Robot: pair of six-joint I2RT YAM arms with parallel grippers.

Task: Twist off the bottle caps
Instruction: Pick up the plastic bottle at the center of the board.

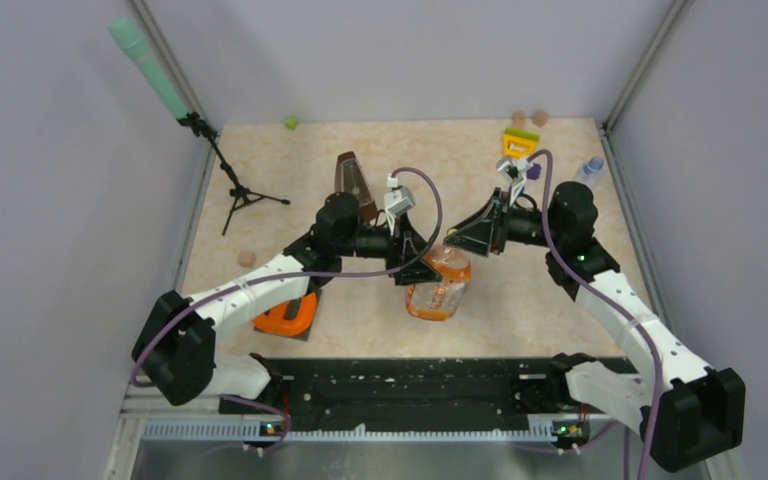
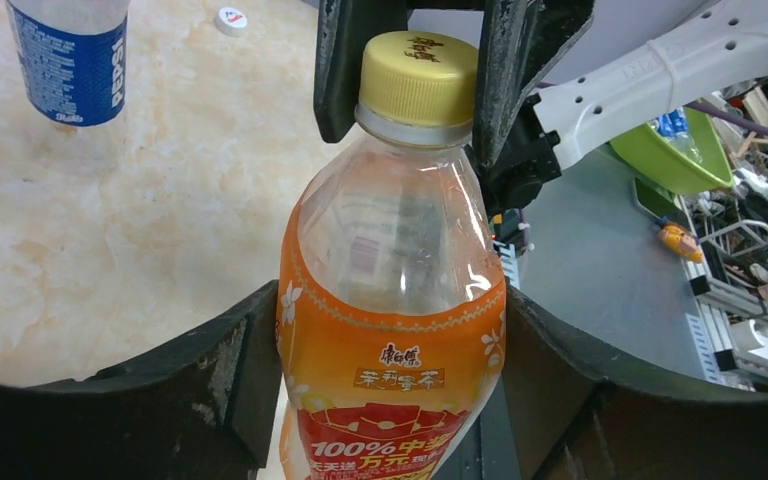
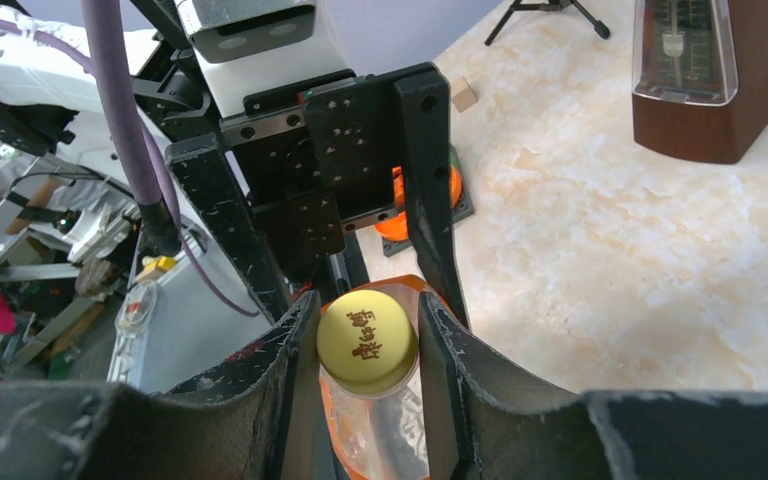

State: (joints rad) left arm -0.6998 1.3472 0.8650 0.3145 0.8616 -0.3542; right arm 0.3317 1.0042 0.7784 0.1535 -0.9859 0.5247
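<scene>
The squat orange-tinted bottle [image 2: 390, 300] is held off the table, tilted, by my right gripper, while my left gripper [image 2: 390, 330] is closing around its labelled body; it also shows in the top view [image 1: 438, 292]. Its yellow cap [image 3: 368, 343] is on the neck, and my right gripper [image 3: 365, 345] is closed around it, one finger on each side. The left wrist view shows those fingers [image 2: 340, 70] flanking the cap [image 2: 418, 72]. A slim blue-label bottle [image 2: 70, 60] stands behind, with a loose white cap [image 2: 231, 18] beside it. The blue-label bottle [image 1: 590, 170] stands at the far right.
A brown metronome [image 1: 355, 180] stands behind the left arm. A microphone stand [image 1: 235, 185] is at the far left. An orange object [image 1: 285, 315] lies at the near left. A purple block [image 1: 534, 171], a yellow toy [image 1: 520, 143] and wooden discs [image 1: 530, 118] sit at the back right.
</scene>
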